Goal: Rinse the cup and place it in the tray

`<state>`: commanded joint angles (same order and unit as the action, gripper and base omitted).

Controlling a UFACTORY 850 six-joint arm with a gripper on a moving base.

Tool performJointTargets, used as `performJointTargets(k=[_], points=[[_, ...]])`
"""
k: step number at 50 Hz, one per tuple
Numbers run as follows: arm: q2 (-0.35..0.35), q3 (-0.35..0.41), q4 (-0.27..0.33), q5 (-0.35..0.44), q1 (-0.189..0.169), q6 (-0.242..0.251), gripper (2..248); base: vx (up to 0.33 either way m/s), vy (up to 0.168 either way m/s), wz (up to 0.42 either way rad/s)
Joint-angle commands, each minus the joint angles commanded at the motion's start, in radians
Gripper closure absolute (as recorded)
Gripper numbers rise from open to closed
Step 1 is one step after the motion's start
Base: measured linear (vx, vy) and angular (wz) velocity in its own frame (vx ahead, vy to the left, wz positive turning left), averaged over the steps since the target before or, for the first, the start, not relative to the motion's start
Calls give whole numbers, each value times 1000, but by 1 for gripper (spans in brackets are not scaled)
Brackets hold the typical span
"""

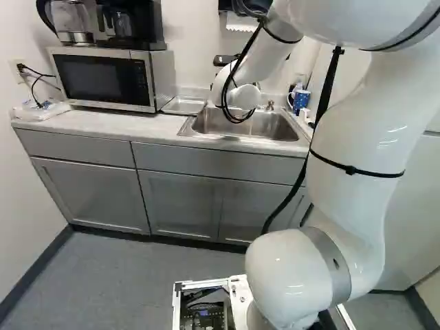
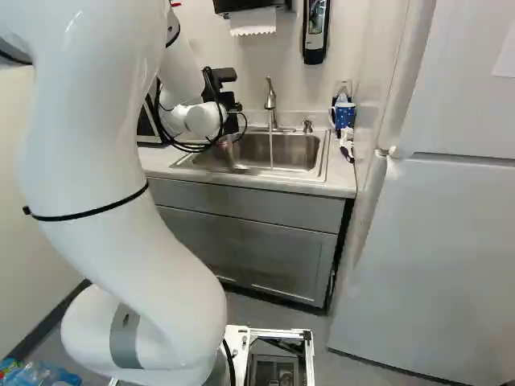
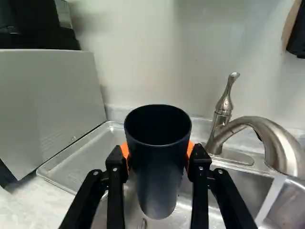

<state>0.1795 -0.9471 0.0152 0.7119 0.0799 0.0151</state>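
In the right base view my gripper (image 2: 232,119) is partly hidden by the wrist and its cables, at the sink's left part. The wrist view shows the gripper (image 3: 158,155) shut on a dark, tall cup (image 3: 159,167), orange pads against its two sides. The cup's round mouth faces up. Beyond the cup and beside the microwave lies the metal tray (image 3: 81,160), also visible in the left base view as a flat tray (image 1: 184,105). Water (image 3: 270,199) runs from the faucet (image 3: 276,143) into the sink (image 2: 302,153), beside the cup.
The microwave (image 1: 103,79) stands beside the tray, with coffee makers on top. A blue patterned mug (image 2: 344,115) is at the counter's far right corner, near the fridge (image 2: 434,249). A soap dispenser (image 2: 315,30) and a paper towel holder (image 2: 249,6) hang above the sink.
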Motion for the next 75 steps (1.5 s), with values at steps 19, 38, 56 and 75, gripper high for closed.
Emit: performJointTargets(k=[19,38,56,75], points=[[55,-100,0,0,32,0,125,0,0,0],[90,-150,0,0,79,0,125,0,0,0],[129,-195,0,0,122,0,125,0,0,0],[214,-272,0,0,158,0,125,0,0,0]])
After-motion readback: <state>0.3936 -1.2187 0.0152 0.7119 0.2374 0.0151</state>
